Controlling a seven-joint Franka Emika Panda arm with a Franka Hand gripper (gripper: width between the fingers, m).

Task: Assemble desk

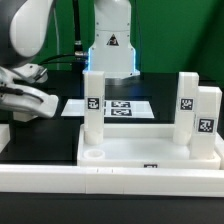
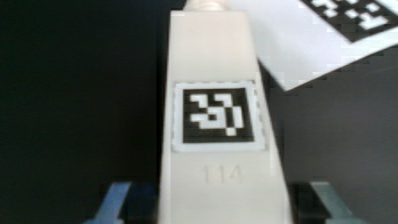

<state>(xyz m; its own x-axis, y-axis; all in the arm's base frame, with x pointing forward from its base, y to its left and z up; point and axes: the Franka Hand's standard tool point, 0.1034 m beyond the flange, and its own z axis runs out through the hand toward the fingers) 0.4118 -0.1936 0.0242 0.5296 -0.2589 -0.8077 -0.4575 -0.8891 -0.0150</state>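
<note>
The white desk top (image 1: 150, 150) lies flat in the exterior view with three white tagged legs standing on it: one on the exterior view's left (image 1: 93, 100) and two on its right (image 1: 187, 105) (image 1: 208, 118). My gripper (image 1: 32, 100) is at the far left of the exterior view, low over the black table. In the wrist view a fourth white leg (image 2: 221, 110) with a square tag lies lengthwise between my fingers (image 2: 121, 200). My gripper (image 2: 221, 203) straddles it, and the jaws are closed on it.
The long white border rail (image 1: 110, 182) runs along the front of the table. The marker board (image 1: 120, 106) lies behind the desk top, and its corner shows in the wrist view (image 2: 338, 35). The robot base (image 1: 112, 45) stands at the back.
</note>
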